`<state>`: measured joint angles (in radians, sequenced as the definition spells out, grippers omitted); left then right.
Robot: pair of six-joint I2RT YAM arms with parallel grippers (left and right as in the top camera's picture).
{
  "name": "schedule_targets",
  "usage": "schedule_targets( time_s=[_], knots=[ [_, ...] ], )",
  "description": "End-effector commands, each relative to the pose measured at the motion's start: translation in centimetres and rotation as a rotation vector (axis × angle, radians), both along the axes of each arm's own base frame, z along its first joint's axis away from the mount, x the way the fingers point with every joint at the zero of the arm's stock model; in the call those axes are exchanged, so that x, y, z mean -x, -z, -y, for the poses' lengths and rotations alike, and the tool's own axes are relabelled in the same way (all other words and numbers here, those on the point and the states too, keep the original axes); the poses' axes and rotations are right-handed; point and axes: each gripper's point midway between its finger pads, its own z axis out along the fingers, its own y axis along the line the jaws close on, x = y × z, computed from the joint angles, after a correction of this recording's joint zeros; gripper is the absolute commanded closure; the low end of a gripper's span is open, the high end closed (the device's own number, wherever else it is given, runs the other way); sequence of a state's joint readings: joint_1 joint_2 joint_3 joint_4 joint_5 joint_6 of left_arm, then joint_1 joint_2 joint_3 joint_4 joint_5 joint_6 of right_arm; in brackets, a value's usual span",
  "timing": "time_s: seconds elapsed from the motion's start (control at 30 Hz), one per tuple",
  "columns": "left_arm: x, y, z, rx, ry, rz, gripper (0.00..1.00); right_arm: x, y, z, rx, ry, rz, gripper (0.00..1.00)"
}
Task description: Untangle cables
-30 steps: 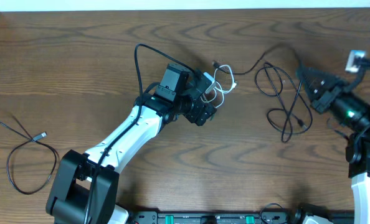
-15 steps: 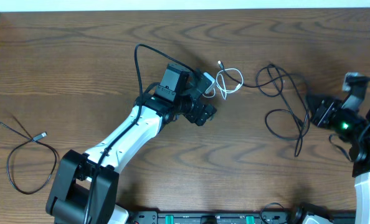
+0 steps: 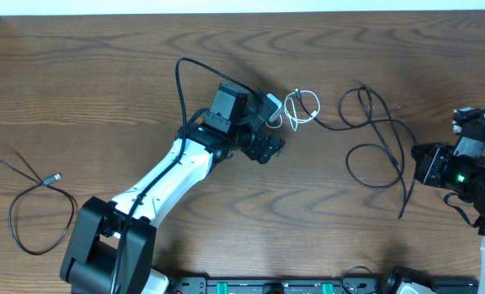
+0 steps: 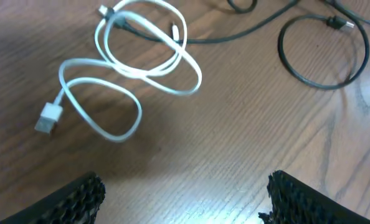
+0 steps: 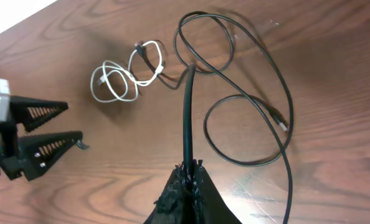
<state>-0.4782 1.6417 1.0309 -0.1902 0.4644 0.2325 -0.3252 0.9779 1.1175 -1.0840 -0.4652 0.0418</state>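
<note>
Left claw (image 4: 184, 193) hangs low over the wood with its two ribbed fingers spread wide and nothing between them.

A dark brown table (image 3: 104, 82) with strong wavy grain fills the overhead view. A pale white strip (image 3: 226, 6) runs along its far edge, and a black base rail (image 3: 267, 286) lies along the near edge.

At the far left a lone black cord (image 3: 56, 176) lies apart from the rest in a loose oval loop, its small silvery plug pointing right toward the table's middle.

Just off the left fingertips, near the middle of the table, sits the white cord (image 3: 302, 107), wound into two small overlapping loops. In the left wrist view its long axis runs on a diagonal, from the flat plug at lower left up to the larger loop at upper right. A white plug end lies inside that larger loop.

From there the black tangle (image 5: 187, 106) sprawls rightward in several wide loops, with one straight tail running toward the near edge. Whether it is one cord or two cannot be told.

At the right edge the right claw (image 5: 188, 167) is pinched closed on a strand of that tangle, which lifts off the table to reach it.
</note>
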Motion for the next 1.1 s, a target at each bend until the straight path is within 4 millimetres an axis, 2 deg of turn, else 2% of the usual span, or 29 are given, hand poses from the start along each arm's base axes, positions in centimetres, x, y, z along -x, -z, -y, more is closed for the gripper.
schedule_targets(
  time_s=[0.0,0.07,0.13,0.27,0.47,0.63,0.77,1.07],
  knots=[
    [-1.2,0.5,1.2,0.003,-0.073,0.015,0.16,-0.1,-0.7,0.4,0.033,0.000,0.021,0.99],
    [-2.2,1.6,0.9,-0.013,-0.197,-0.011,0.15,-0.1,-0.7,0.4,0.031,-0.001,0.022,0.99],
    [-2.7,3.6,1.3,-0.014,-0.320,-0.065,0.16,-0.1,-0.7,0.4,0.031,-0.001,0.022,0.99],
    [-3.9,4.7,1.1,0.020,-0.501,-0.101,0.16,0.0,-0.7,0.4,0.030,-0.002,0.018,0.99],
    [-5.5,6.6,0.9,0.055,-0.664,-0.102,0.16,0.1,-0.6,0.3,0.028,-0.003,0.013,0.99],
    [-6.0,8.4,1.7,0.095,-0.690,-0.130,0.16,0.1,-0.5,0.3,0.027,-0.003,0.011,0.99],
    [-5.8,8.6,2.8,0.107,-0.667,-0.125,0.15,0.0,-0.5,0.3,0.028,-0.003,0.013,0.99],
    [-4.9,6.5,7.1,0.202,-0.579,-0.064,0.16,-0.3,0.2,0.4,0.018,-0.004,-0.016,0.99]
  ],
)
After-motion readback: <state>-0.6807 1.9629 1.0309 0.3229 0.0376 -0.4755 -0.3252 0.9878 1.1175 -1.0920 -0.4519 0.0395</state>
